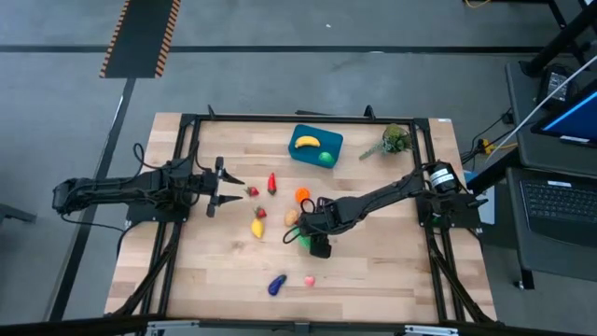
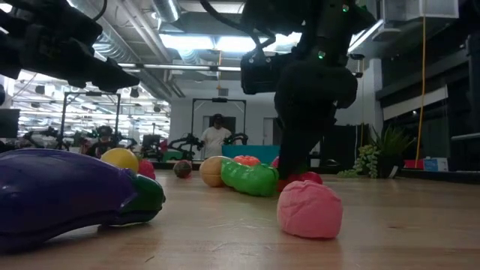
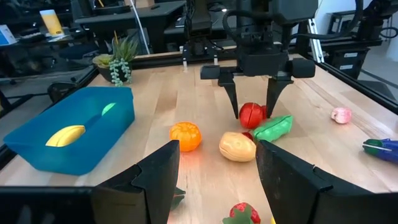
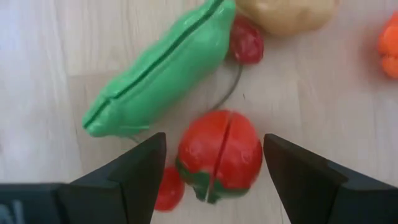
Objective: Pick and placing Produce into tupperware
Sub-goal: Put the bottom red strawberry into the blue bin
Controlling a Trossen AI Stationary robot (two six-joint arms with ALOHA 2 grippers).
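Right gripper low at frame centre, jaws wide around red tomato, beside green pea pod. Left gripper waiting at left, jaws wide, empty.

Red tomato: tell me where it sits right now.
The red tomato lies on the table between the right hand's open fingers, beside the green pea pod, right of centre in the high view.

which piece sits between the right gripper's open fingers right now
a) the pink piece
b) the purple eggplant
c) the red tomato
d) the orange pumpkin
c: the right wrist view shows the red tomato lying on the table between the open fingers of the right gripper, beside the green pea pod; the left wrist view shows the same.
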